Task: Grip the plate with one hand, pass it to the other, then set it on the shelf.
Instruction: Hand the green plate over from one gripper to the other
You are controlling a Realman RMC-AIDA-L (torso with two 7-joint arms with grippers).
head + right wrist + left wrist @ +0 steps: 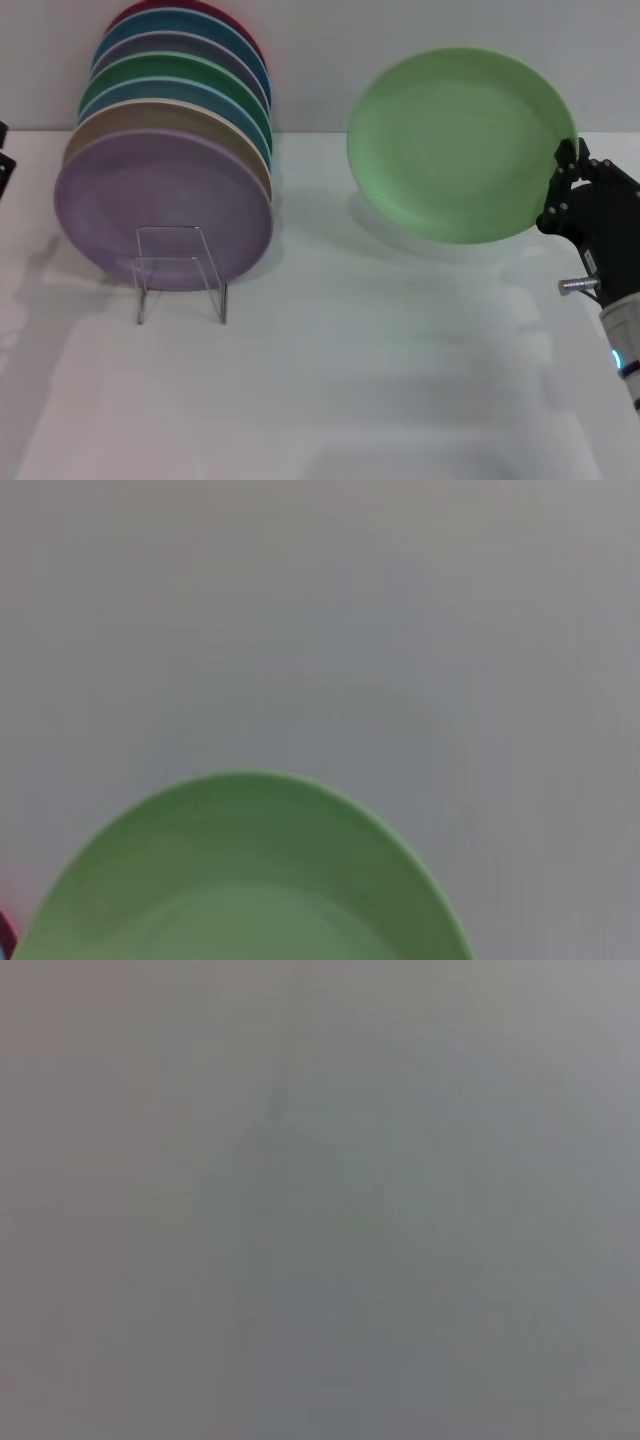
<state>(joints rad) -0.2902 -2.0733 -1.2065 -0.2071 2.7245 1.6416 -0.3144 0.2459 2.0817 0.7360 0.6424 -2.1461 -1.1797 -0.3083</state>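
A: Head view first. Plate (455,140) up off the table (330,380), tilted with its face toward the camera, on the right side. Right gripper (566,170) clamped on the plate's right rim, black fingers pinching the edge.

B: And on the left: shelf (180,272) standing on the table, well apart from the plate. Loaded with a row of upright plates, lilac plate (160,205) foremost, then tan, blue, emerald, more behind. Clear front loop showing against the lilac one.

A: Left arm barely seen, just a dark sliver (4,165) at the left edge. Cannot tell whether open or closed.

B: Left wrist view: only flat grey with a faint shadow. No plate, no shelf, no fingers.

A: Right wrist view: adds the close look missing from the head view. Pale green curve of the plate (250,880) filling the lower part, grey surface beyond. Own fingers out of sight here, so the grip only confirmed from the head view. Small dark red bit at one corner, too little to name.
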